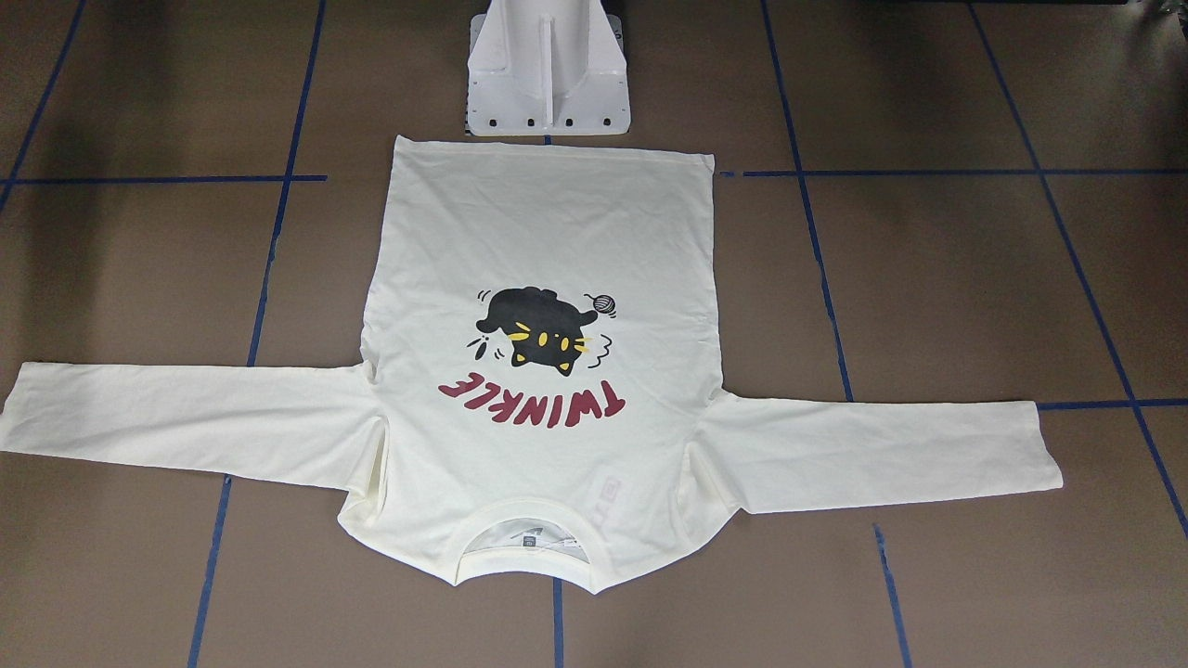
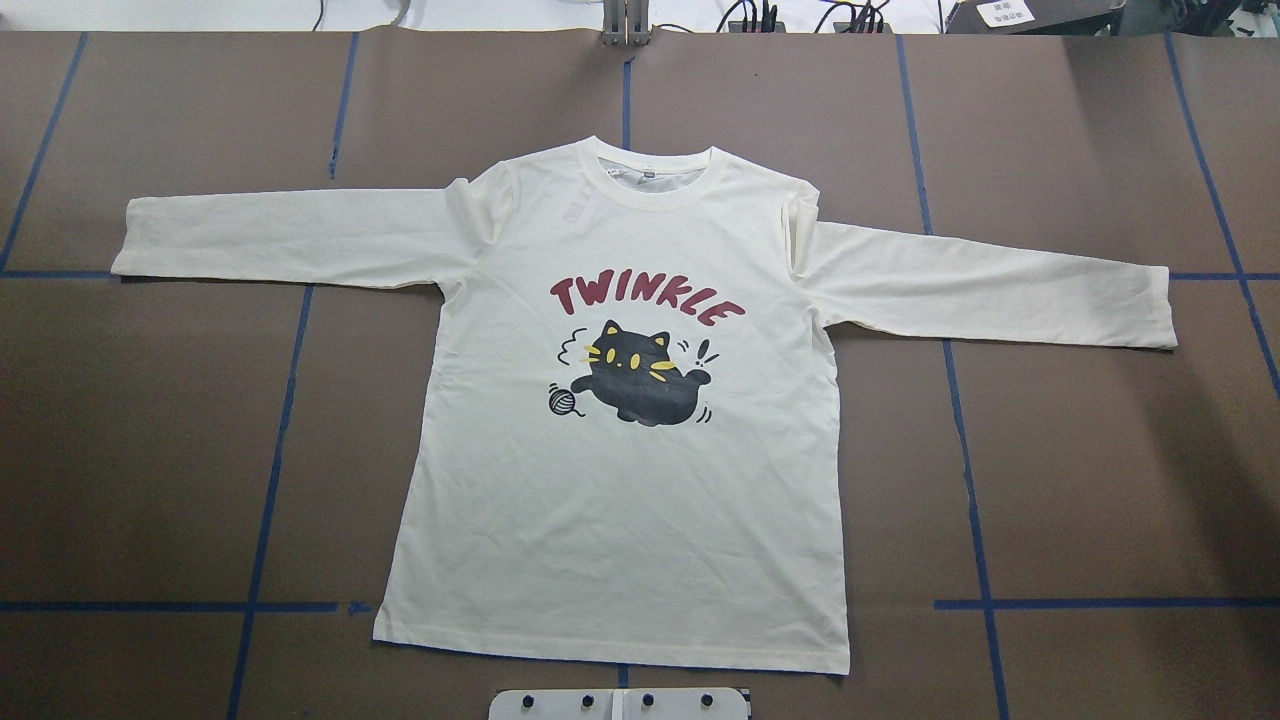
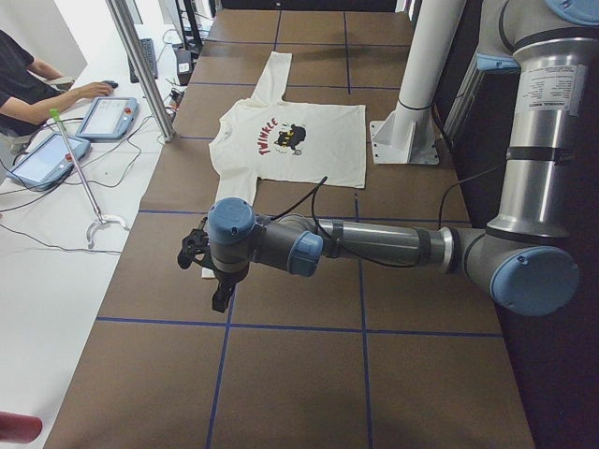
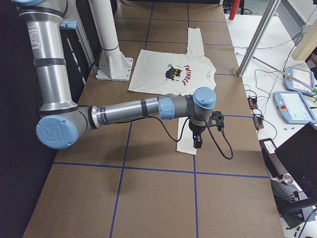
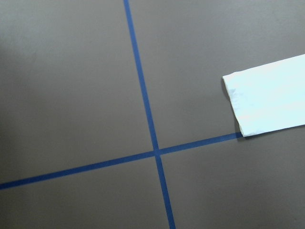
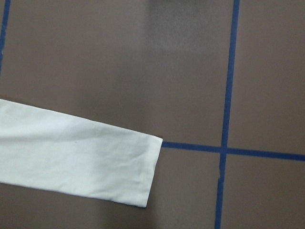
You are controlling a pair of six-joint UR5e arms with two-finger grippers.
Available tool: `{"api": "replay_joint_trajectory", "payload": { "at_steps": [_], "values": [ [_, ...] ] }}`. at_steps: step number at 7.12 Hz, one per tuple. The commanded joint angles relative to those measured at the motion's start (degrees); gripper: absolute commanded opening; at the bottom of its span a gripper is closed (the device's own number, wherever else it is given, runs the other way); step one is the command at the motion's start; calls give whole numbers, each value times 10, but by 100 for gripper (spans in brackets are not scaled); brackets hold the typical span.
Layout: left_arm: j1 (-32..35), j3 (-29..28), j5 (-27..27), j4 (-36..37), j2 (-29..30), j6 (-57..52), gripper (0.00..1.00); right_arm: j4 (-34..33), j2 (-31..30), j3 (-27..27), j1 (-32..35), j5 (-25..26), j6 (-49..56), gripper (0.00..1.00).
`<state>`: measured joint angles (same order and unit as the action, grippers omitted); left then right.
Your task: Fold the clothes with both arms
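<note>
The left fingers point(image 3: 218, 301) are pointing down above the brown bench point(image 2: 150, 450), close to the end of one sleeve. Only a side view is catching them, so I cannot tell whether they are open or closed. The right fingers point(image 4: 197, 143) are hanging the same way by the other sleeve's end, and their state cannot be told either.

The left wrist view is showing the left cuff point(image 5: 267, 98) lying flat near a crossing of blue tape lines point(image 5: 156, 152). The right wrist view is showing the right cuff point(image 6: 95, 167) flat beside another crossing.

Behind the fingers, the left arm point(image 3: 393, 245) and the right arm point(image 4: 124, 111) are each stretching out low over the bench from a bent elbow.

The shirt point(image 2: 620, 480) is lying spread flat in the middle of the bench, print side up. Both sleeves are reaching straight out to the sides. Its collar is lying on the far side from the robot, and its hem is lying just in front of the white pedestal point(image 1: 548, 74).

Beyond the bench, a person point(image 3: 19, 84) is working at a white table beside two handheld screens point(image 3: 108, 117).
</note>
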<state>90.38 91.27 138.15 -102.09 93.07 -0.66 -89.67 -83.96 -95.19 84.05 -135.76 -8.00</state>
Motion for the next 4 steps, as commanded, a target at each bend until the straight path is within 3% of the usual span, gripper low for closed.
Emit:
{"api": "replay_joint_trajectory", "payload": {
  "at_steps": [1, 2, 3, 4],
  "values": [
    [-5, -5, 16, -20, 11, 21, 100, 242, -46, 66, -40, -1, -150, 100],
    [-8, -8, 27, -18, 12, 25, 100, 331, -42, 128, -63, 0, -171, 100],
    [-14, -10, 30, -19, 12, 25, 100, 335, -26, 149, -96, 6, -175, 100],
    [-21, -10, 30, -20, 12, 30, 100, 334, -7, 162, -126, 71, -179, 100]
  ]
}}
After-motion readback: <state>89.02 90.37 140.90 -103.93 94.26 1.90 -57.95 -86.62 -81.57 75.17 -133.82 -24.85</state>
